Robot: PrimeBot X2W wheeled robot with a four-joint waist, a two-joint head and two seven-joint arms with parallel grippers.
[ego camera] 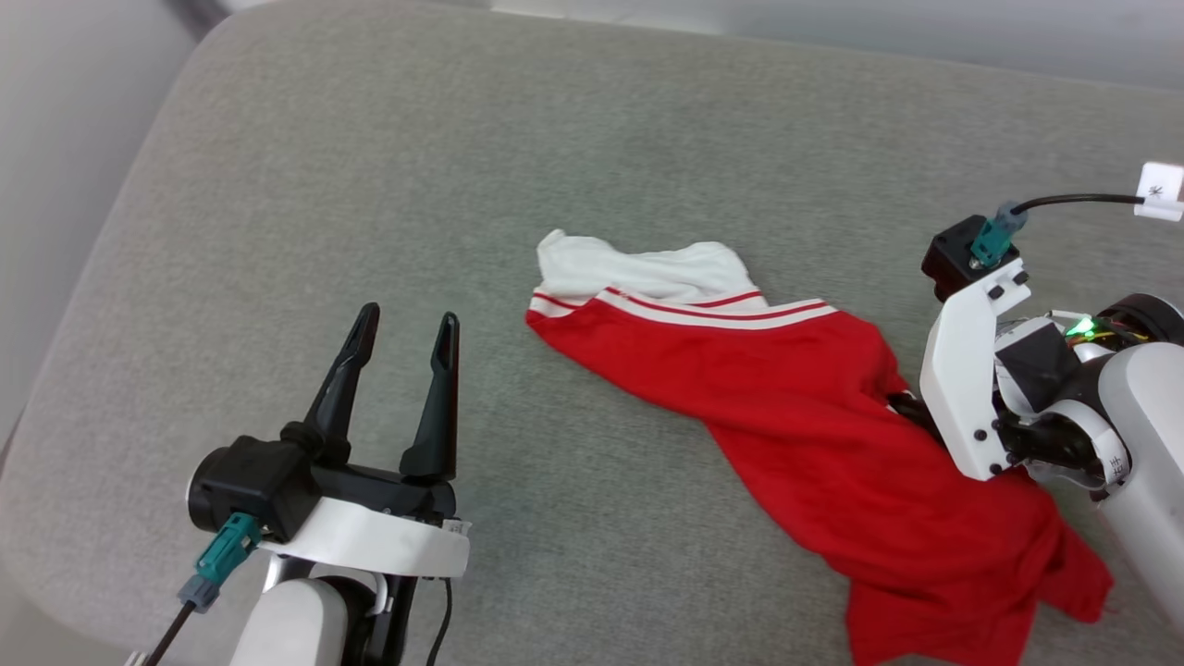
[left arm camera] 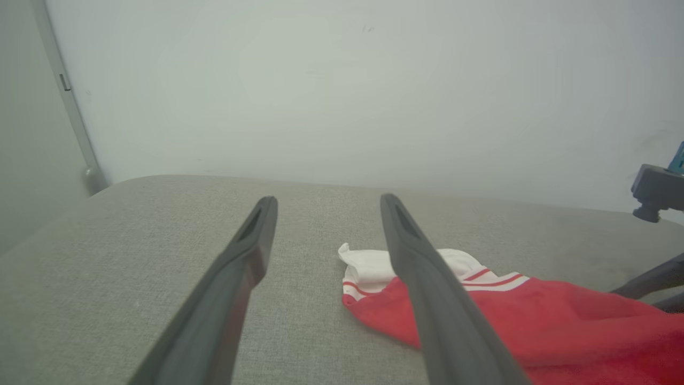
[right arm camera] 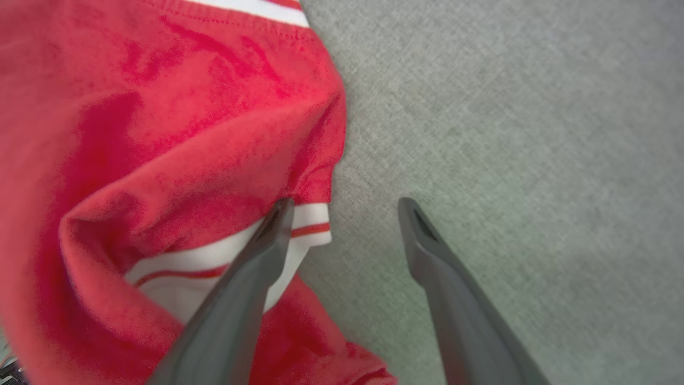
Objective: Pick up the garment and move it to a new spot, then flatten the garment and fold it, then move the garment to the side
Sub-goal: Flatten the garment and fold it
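Pick-up step: the garment (ego camera: 814, 407) is lying crumpled centre-right on the grey cushion (ego camera: 370, 166), the right gripper (right arm camera: 346, 206) is straddling its striped sleeve edge and the left gripper (ego camera: 409, 319) is hovering apart, both jaws wide and empty, so the next move is likely calling for pinching a fold.

Perhaps a home: grey fabric cushion (ego camera: 370, 231)

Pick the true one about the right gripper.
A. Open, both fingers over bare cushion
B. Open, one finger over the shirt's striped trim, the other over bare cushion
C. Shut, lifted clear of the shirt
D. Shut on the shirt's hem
B: in its wrist view the right gripper is open, one finger tip over the shirt at its trim, the other over grey cushion.
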